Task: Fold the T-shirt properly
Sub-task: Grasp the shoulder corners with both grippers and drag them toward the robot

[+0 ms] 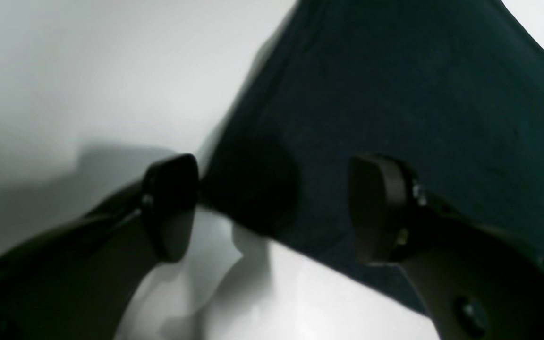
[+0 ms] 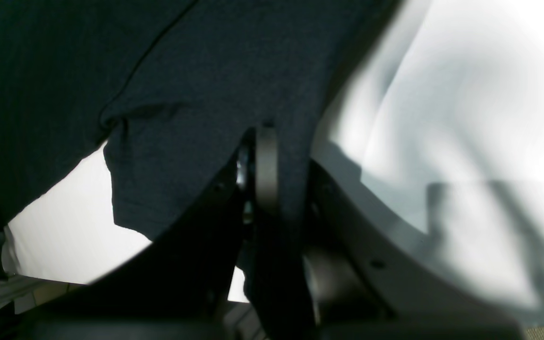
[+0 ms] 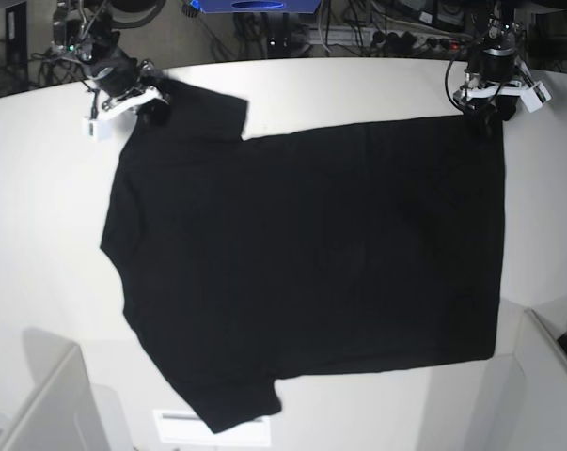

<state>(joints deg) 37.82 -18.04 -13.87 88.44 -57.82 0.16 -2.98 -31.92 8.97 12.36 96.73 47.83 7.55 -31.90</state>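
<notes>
The black T-shirt [image 3: 302,263] lies spread flat on the white table [image 3: 39,235], with its sleeves toward the left of the base view. My right gripper [image 3: 151,108] sits at the far sleeve. In the right wrist view it [image 2: 284,163] is shut on a fold of the T-shirt [image 2: 182,94]. My left gripper [image 3: 485,117] is at the far hem corner. In the left wrist view it [image 1: 276,208] is open, and the corner of the T-shirt [image 1: 395,94] lies between its fingers [image 1: 170,208].
Grey bin-like walls stand at the near left [image 3: 48,404] and near right [image 3: 546,376] of the table. A white label [image 3: 184,420] lies near the front edge. Cables and equipment [image 3: 358,23] crowd the floor beyond the table's far edge.
</notes>
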